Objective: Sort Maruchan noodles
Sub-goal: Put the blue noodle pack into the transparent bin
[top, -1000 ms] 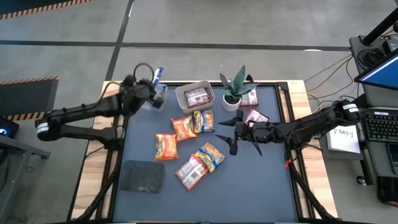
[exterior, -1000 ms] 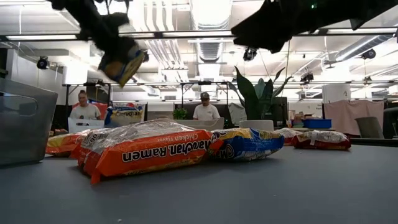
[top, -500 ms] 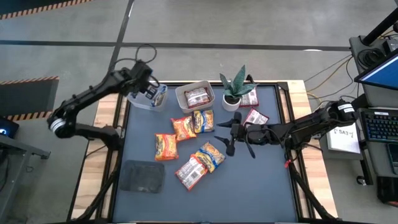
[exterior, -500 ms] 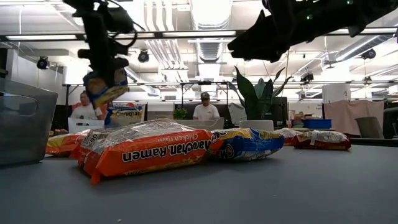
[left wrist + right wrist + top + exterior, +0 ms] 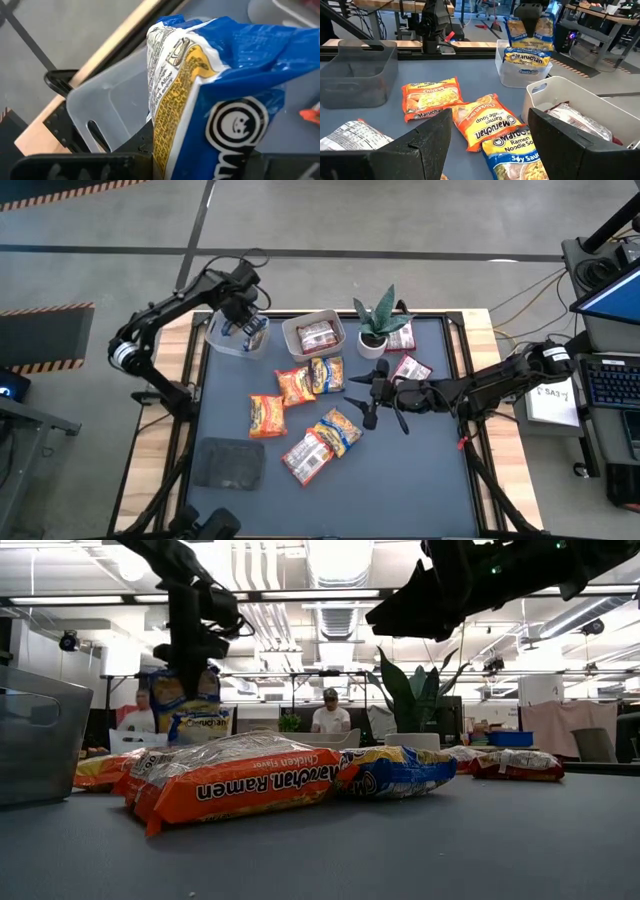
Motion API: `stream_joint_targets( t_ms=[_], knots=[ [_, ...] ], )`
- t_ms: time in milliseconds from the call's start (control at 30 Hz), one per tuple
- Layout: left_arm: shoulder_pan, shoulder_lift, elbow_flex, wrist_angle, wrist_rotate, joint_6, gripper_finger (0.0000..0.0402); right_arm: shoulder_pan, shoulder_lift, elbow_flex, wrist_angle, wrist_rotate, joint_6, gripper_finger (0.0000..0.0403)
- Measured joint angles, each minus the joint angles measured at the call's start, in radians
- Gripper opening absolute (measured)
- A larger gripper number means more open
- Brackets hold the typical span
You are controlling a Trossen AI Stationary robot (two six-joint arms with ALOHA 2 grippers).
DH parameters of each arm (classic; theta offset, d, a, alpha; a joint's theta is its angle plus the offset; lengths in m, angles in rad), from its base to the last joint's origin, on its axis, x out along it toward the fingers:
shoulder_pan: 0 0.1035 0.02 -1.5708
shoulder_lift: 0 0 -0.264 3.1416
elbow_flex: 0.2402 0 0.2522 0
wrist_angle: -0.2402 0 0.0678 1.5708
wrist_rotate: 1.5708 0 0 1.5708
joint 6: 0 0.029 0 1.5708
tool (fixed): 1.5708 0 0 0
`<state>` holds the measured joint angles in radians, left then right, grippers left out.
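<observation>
The left gripper (image 5: 243,326) pinches a blue noodle packet (image 5: 220,95) between its fingers, above a clear tub (image 5: 222,340). The right gripper (image 5: 368,394) hangs open, holding nothing.

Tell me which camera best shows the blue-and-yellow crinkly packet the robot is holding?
The left wrist view: the blue-and-yellow noodle packet fills it. Right wrist view shows it hanging over a clear tub; low view, smaller; high view, barely.

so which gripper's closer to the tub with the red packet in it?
Left. The left gripper hangs over the neighbouring clear tub, shut on a blue-yellow packet, just beside the red-packet tub. The right gripper, jaws open, hovers farther off over the loose packets mid-table.
</observation>
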<state>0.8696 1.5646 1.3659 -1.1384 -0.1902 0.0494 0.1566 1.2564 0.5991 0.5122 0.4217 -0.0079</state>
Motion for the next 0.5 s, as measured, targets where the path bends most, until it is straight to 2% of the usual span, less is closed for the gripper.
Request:
stream_joint_targets(
  t_ms=[300, 500],
  knots=[
    [0.008, 0.052, 0.0, -0.008, 0.0, -0.051, 0.0061, 0.0, 0.006, 0.0, 0.0, -0.001, -0.009, 0.0249],
    [0.008, 0.088, 0.003, -0.02, 0.044, -0.101, 0.0061, 0.0, 0.006, 0.0, -0.006, -0.001, -0.009, 0.0249]
  ],
)
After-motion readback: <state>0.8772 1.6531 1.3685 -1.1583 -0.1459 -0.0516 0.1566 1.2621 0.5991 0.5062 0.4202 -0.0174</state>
